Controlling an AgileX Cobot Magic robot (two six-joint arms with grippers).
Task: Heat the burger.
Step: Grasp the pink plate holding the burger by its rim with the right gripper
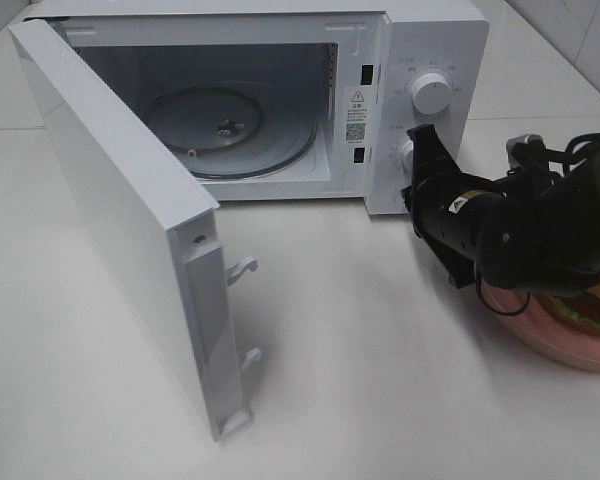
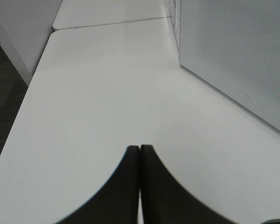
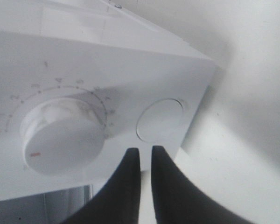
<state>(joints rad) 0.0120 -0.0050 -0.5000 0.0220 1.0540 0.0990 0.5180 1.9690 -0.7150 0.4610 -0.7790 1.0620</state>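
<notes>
The burger [image 1: 592,303] lies on a pink plate [image 1: 550,340] at the right edge of the table, mostly hidden under my right arm. The white microwave [image 1: 435,40] stands at the back with its door [image 1: 120,230] swung wide to the left and its glass turntable [image 1: 230,130] bare. My right gripper [image 1: 420,140] [image 3: 145,151] is at the control panel, its tips just below the lower knob [image 3: 63,140] and a round button [image 3: 159,120], with a narrow gap between the fingers and nothing in it. My left gripper [image 2: 140,148] is shut and empty over bare table.
An upper knob [image 1: 432,93] sits on the panel above my right gripper. The open door reaches toward the table's front left. In the left wrist view a white dotted microwave panel [image 2: 233,56] stands close by, and the table edge [image 2: 18,116] drops off on the other side.
</notes>
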